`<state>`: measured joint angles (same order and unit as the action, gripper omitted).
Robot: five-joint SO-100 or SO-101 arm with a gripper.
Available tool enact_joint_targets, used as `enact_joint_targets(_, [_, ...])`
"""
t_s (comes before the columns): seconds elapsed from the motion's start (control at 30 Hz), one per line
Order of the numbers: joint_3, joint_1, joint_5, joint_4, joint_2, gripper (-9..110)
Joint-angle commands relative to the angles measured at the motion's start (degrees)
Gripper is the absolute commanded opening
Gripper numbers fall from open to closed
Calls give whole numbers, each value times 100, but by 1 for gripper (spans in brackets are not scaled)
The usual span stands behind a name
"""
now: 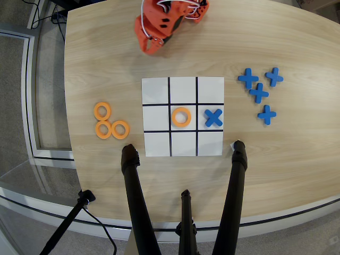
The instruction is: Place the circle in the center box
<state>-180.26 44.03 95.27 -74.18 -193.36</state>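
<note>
An orange circle (181, 117) lies flat inside the center box (183, 107) of the black-lined white grid (156, 90), in the overhead view. A blue cross (213, 117) sits in the cell to its right. Three more orange rings (110, 121) lie clustered on the wood left of the grid. My orange gripper (149, 49) is at the far top of the table, above and left of the grid, well away from the circle. Its fingers look closed together with nothing between them.
Several blue crosses (260, 92) lie on the table right of the grid. Black tripod legs (133, 180) stand at the table's near edge, below the grid. The wooden table's left edge (68, 95) borders a floor with cables.
</note>
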Motion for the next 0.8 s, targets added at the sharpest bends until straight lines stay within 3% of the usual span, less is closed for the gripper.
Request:
enact_joint_targets(0.0, [-325, 729, 167, -9, -114, 0])
enact_joint_targets(0.2, [-325, 2004, 114, 0, -114, 0])
enact_joint_targets(0.47, [-325, 4693, 114, 0, -114, 0])
enact_joint_targets(0.77, [-325, 5080, 114, -9, -105, 0])
